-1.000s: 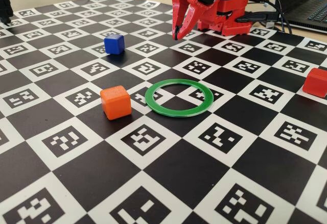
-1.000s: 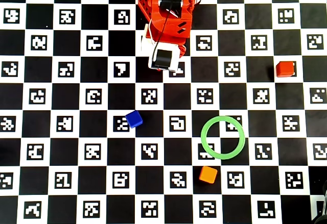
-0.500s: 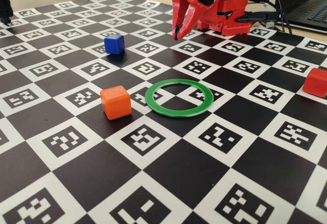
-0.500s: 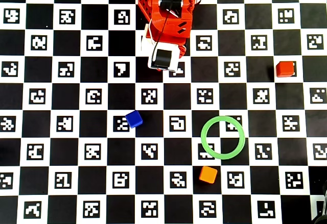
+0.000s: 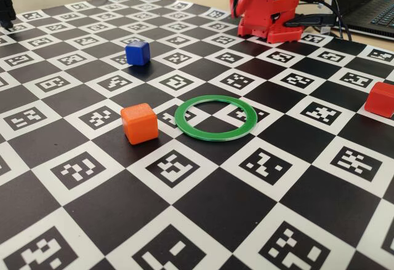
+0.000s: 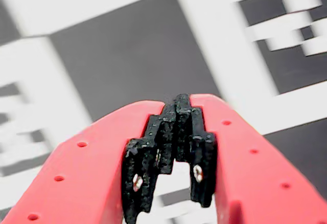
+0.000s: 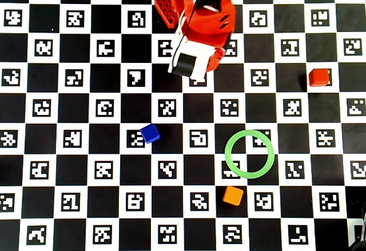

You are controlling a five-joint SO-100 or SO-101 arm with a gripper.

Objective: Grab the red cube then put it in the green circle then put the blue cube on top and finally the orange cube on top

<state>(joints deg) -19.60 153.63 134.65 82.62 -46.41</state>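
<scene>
**Empty claw, red cube waiting far from the ring**

In the wrist view the claw (image 6: 176, 132) is pinched together, its black pads meeting with nothing between them, above the checkered tabletop (image 7: 86, 165). In the overhead view the arm (image 7: 200, 22) sits at 12 o'clock on the board, well apart from every cube.

The red cube (image 7: 319, 77) rests alone toward 2 o'clock in the overhead view, well apart from the green circle (image 7: 249, 154), which lies flat toward 4 o'clock with its centre open and empty. The orange cube (image 7: 233, 195) sits just beside the ring at the ring's 7 o'clock; the blue cube (image 7: 150, 133) is at the ring's 9 o'clock, well apart from it. In the fixed view the red cube (image 5: 380, 99) is cut by the right edge.

Handling, as a judgement: the red cube looks like light, rigid plastic with a matte skin and rounded edges, so it should neither give nor break, but could slip if gripped on its corners. Best hold is across two opposite flat faces, at mid-height, pads square to them.

Being a cube it has no long axis. In the overhead view its sides run nearly in line with the board's squares, perhaps turned a touch, so the claw should open wide and line up with that grid before descending.
</scene>
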